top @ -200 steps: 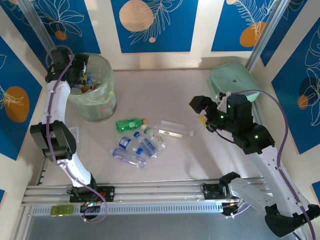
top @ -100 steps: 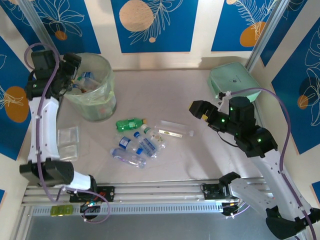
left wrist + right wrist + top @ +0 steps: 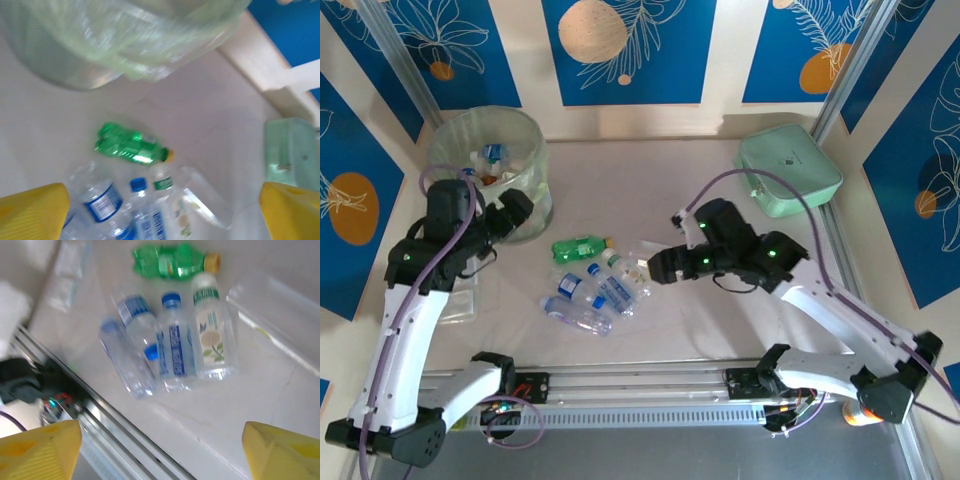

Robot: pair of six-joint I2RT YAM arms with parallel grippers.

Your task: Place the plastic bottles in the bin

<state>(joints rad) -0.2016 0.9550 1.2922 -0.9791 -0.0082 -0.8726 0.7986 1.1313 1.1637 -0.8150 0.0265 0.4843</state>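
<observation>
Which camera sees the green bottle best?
The left wrist view: the green bottle lies whole and big near the middle. In the right wrist view the bottle sits at the top edge; in the top view the bottle looks small.

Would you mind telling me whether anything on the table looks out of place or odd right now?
Nothing looks spilled or broken. The one odd item is a clear flat package lying right beside the plastic bottles, which lie on their sides in a loose cluster; it is not a bottle.
</observation>
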